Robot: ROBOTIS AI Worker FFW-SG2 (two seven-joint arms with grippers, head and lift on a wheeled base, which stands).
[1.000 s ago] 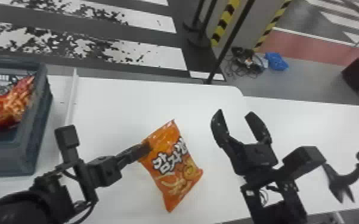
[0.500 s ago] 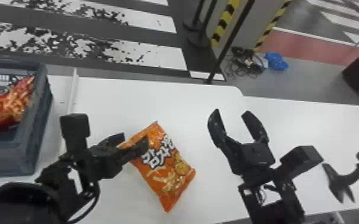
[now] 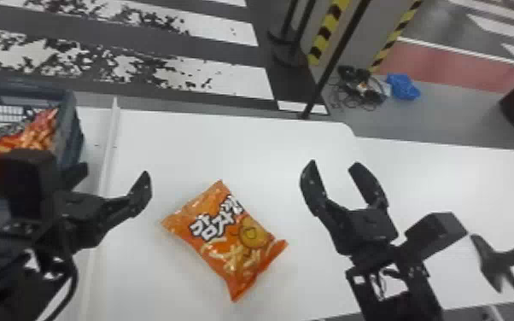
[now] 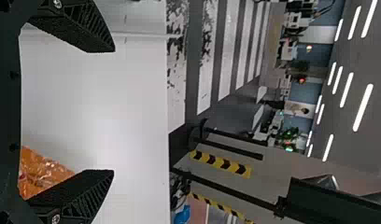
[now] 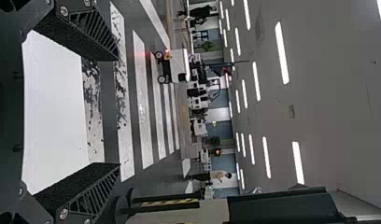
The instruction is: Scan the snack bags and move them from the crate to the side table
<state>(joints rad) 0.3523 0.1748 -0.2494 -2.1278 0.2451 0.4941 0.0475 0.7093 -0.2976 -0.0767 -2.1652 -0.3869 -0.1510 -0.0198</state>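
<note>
In the head view an orange snack bag (image 3: pixel 226 252) lies printed side up on the white table between the arms. My left gripper (image 3: pixel 113 179) stands open left of that bag, apart from it, near the crate. Red-orange snack packaging (image 3: pixel 40 130) sits inside the dark blue-grey crate (image 3: pixel 70 124), partly hidden by the left arm. To the bag's right, my right gripper (image 3: pixel 335 166) is open with nothing between its fingers. The left wrist view has my left gripper (image 4: pixel 114 111) open, and the orange bag (image 4: pixel 44 168) partly behind one finger. In its wrist view, my right gripper (image 5: pixel 118 112) is open over white tabletop.
A raised white strip (image 3: pixel 109 153) runs along the table (image 3: pixel 209 149) beside the crate. At the right, a black curved object (image 3: pixel 497 256) is near the right arm. Beyond the table are a dark pole (image 3: pixel 333 59) and cables (image 3: pixel 360 89) on the floor.
The left gripper has let go of the orange bag and moved left, toward the crate. The bag has shifted slightly left and turned. My right arm has barely moved.
</note>
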